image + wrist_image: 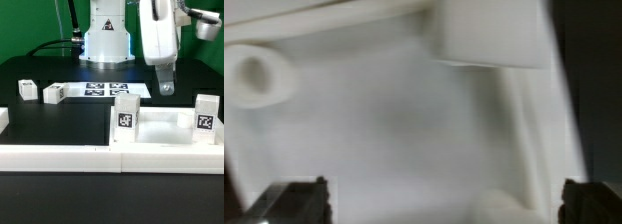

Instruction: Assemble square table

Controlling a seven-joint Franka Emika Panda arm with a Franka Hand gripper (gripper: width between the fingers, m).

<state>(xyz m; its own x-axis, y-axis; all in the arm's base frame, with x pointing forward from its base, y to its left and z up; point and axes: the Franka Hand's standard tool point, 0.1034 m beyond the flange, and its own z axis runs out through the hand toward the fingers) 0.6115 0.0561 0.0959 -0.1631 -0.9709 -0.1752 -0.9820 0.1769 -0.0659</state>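
The square table top, white with a raised rim, lies at the exterior view's right, just behind the front rail. Two white tagged leg blocks stand upright on it. Two more leg blocks lie loose at the exterior view's left. My gripper hangs over the top's far side, open, with nothing between its fingers. In the wrist view the gripper looks down on the white top, with a round socket and a leg block in sight. Both dark fingertips stand wide apart.
The marker board lies flat behind the table top, in front of the robot base. Long white border rails run along the front and at the exterior view's left edge.
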